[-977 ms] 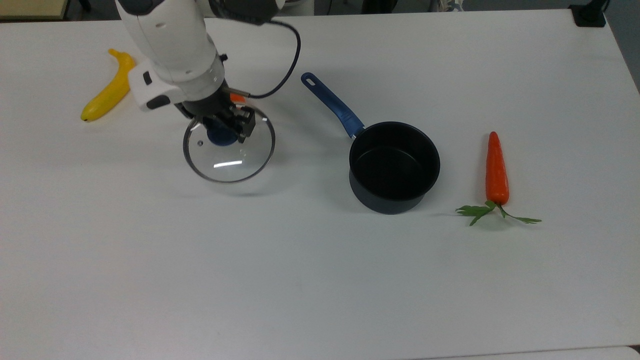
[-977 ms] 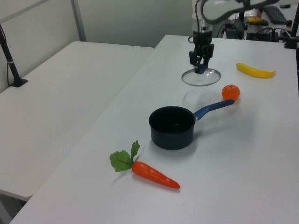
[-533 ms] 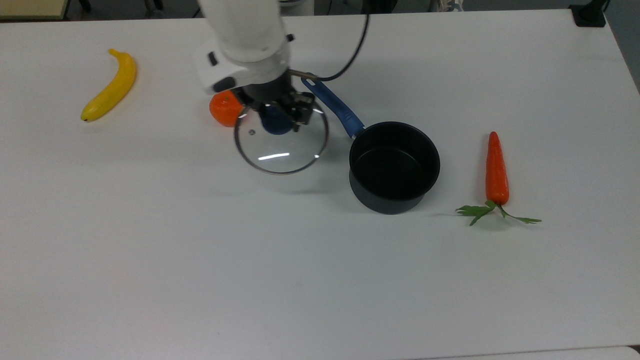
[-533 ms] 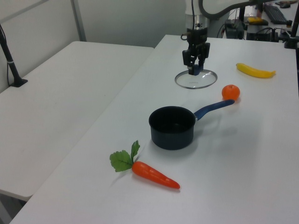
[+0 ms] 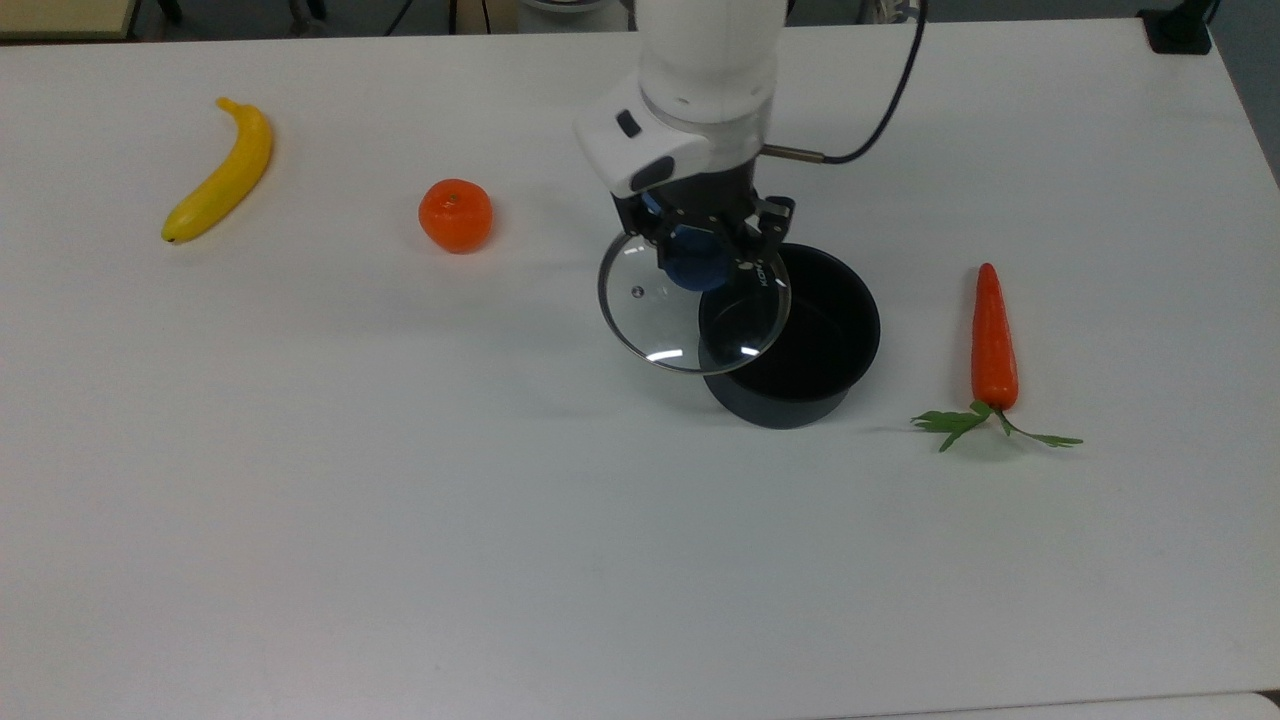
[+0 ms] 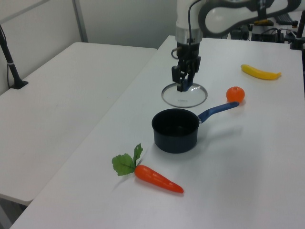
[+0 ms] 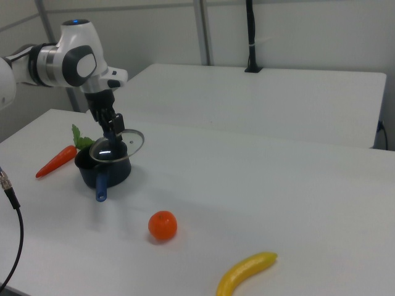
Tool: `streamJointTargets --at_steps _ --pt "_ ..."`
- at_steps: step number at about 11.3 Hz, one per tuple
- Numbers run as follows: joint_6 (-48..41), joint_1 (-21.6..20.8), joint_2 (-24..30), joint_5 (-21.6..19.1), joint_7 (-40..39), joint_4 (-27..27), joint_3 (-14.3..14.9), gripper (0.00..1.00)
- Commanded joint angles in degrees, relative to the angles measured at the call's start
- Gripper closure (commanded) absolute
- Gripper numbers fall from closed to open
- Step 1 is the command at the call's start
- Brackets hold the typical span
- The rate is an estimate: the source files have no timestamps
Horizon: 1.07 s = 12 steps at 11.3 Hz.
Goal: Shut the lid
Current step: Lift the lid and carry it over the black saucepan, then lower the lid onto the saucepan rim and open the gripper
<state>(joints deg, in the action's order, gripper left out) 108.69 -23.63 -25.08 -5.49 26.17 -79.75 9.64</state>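
Lid point(image 5: 690, 320): aloft, its rim overlapping the pot's point(image 5: 810, 345) near edge (top view's left)
Room: the carrot lies past the pot
Gripper point(image 5: 703, 252): pointing down, clamped on the lid's blue knob

A second white table point(image 6: 66, 90) stands beside the main white table point(image 5: 400, 520), with pale wall panels point(image 7: 296, 31) behind.

Top view: looking steeply down at the table point(image 5: 400, 500). Left view: viewing obliquely from the carrot point(image 6: 157, 178) end. Right view: facing from the banana point(image 7: 245, 273) end. All sharing the pot point(image 5: 800, 370).
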Motion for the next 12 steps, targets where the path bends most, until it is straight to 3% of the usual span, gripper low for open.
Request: streamJointTargets --at_steps 1,12 --pt "1.3 -3.4 -2.6 0.9 1.3 2.1 0.6 0.54" --pt "5.7 -7.3 -5.9 0.8 3.6 2.1 0.5 0.54"
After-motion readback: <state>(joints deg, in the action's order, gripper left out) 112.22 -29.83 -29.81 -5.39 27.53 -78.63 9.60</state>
